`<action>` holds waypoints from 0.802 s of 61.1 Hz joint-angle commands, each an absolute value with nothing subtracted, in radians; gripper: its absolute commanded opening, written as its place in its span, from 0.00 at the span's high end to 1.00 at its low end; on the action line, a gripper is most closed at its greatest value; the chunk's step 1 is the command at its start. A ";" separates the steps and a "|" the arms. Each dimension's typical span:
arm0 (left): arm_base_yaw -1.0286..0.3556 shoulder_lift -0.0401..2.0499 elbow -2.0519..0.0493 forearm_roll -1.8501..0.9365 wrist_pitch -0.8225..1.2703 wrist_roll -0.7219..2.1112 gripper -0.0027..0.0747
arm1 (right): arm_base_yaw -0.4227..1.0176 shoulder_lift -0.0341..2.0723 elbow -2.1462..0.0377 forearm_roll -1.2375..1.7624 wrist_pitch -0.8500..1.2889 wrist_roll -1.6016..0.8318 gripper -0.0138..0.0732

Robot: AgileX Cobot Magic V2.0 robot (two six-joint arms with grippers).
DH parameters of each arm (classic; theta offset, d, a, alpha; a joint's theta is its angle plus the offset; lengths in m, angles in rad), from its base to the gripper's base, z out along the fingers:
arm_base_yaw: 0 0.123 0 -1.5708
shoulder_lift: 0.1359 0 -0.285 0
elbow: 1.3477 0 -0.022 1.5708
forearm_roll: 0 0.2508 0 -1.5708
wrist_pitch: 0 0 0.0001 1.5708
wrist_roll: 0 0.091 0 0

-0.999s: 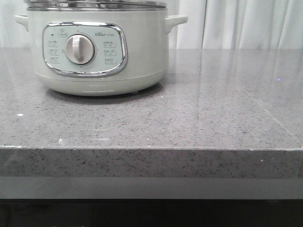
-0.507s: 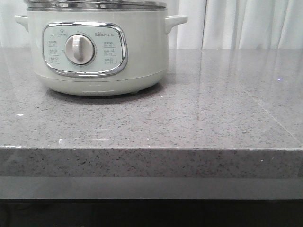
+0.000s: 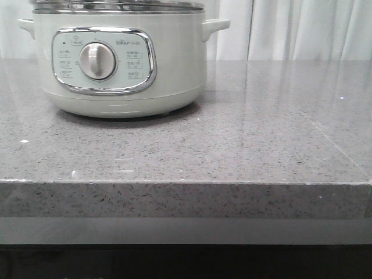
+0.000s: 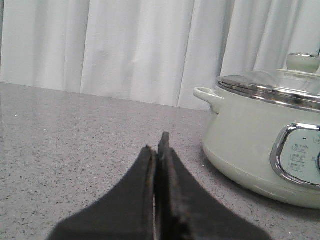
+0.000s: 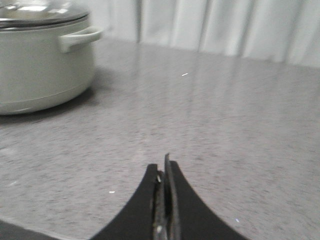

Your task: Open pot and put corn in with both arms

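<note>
A: Where does the large round cream-green electric pot (image 3: 119, 61) stand?

B: On the far left of the grey speckled stone tabletop (image 3: 244, 139), with its chrome-framed control panel and silver dial (image 3: 97, 60) facing the near edge. The metal-rimmed glass lid (image 4: 272, 87) is on, so the opening step is not yet done. White curtains (image 3: 302, 29) hang behind.

A: And the corn?

B: It appears in none of the views, so I cannot say where it lies.

A: How would the pot handle?

B: It looks heavy and rigid, so I judge it will stay put while the lid comes off. The glass lid is probably smooth, breakable and fairly weighty. The pale knob (image 4: 302, 62) on its crown looks like the place to grip. A straight lift seems safest, since a tilt could let the rim scrape or slip.

A: What are the fingers doing?

B: The left gripper (image 4: 159, 145) has its dark fingers pressed together with nothing between them. It sits low over the tabletop, left of the pot and apart from it. The right gripper (image 5: 164, 167) is likewise closed and empty, over bare tabletop to the right of the pot and nearer the front.
</note>
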State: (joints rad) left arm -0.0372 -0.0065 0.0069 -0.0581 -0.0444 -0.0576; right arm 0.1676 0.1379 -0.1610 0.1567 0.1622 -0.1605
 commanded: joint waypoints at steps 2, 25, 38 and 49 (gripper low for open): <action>-0.038 -0.022 0.018 -0.063 -0.132 -0.060 0.99 | 0.121 0.045 -0.078 0.159 -0.028 -0.163 0.92; -0.038 -0.021 0.018 -0.063 -0.132 -0.060 0.99 | 0.097 -0.031 0.017 0.165 -0.059 -0.163 0.92; -0.038 -0.021 0.018 -0.063 -0.132 -0.060 0.99 | 0.097 -0.031 0.017 0.165 -0.059 -0.163 0.92; -0.038 -0.021 0.018 -0.063 -0.132 -0.060 0.99 | 0.081 -0.031 0.017 0.104 -0.078 -0.045 0.92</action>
